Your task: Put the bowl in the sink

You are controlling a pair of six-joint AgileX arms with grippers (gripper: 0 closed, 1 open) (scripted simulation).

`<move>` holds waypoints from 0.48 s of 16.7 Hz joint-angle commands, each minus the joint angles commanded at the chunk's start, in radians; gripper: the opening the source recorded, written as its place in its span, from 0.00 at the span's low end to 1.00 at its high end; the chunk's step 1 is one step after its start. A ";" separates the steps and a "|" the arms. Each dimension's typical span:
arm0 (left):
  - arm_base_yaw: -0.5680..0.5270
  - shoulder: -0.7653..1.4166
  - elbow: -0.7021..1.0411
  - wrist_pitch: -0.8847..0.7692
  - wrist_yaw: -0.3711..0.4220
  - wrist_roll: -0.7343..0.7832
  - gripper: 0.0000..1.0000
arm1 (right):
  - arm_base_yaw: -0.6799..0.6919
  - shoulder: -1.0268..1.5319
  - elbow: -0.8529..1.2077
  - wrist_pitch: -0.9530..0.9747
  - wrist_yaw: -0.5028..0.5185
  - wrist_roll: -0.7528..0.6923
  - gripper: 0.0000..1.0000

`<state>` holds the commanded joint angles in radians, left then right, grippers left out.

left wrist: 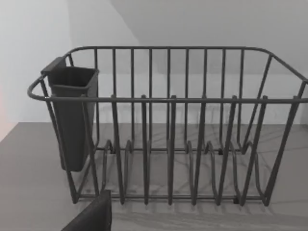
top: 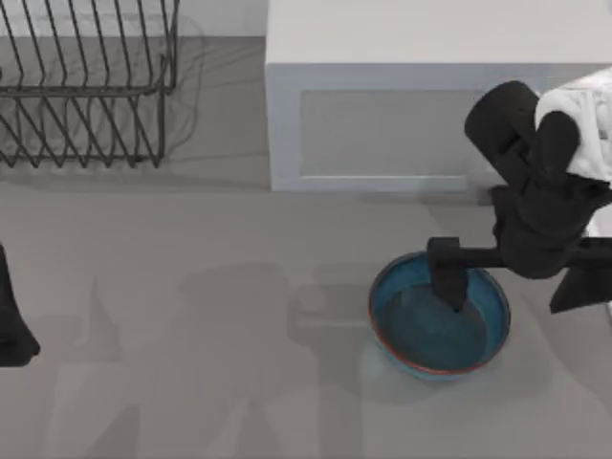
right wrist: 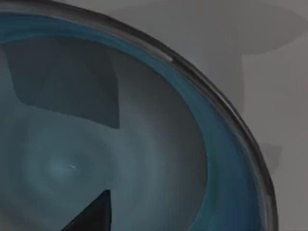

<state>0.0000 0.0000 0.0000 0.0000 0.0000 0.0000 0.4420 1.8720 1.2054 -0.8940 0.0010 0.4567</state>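
Note:
The glossy blue bowl (top: 421, 335) with a reddish-brown rim rests on the grey counter, right of centre, in front of the white microwave. My right gripper (top: 512, 292) hangs open over the bowl's right rim. One finger reaches down inside the bowl and the other stays outside to the right. In the right wrist view the bowl's blue inside (right wrist: 159, 144) is very close, with one dark fingertip (right wrist: 91, 214) over it. My left gripper (top: 11, 325) is parked at the table's left edge, open, far from the bowl. The sink is out of view.
A dark wire dish rack (top: 86, 96) stands at the back left; the left wrist view faces the rack (left wrist: 168, 101) and its dark cutlery cup (left wrist: 72, 115). The white microwave (top: 382, 124) fills the back right, close behind the bowl.

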 joint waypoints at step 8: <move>0.000 0.000 0.000 0.000 0.000 0.000 1.00 | 0.002 0.024 -0.053 0.067 0.000 0.002 0.92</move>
<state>0.0000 0.0000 0.0000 0.0000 0.0000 0.0000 0.4437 1.8964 1.1527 -0.8272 0.0011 0.4589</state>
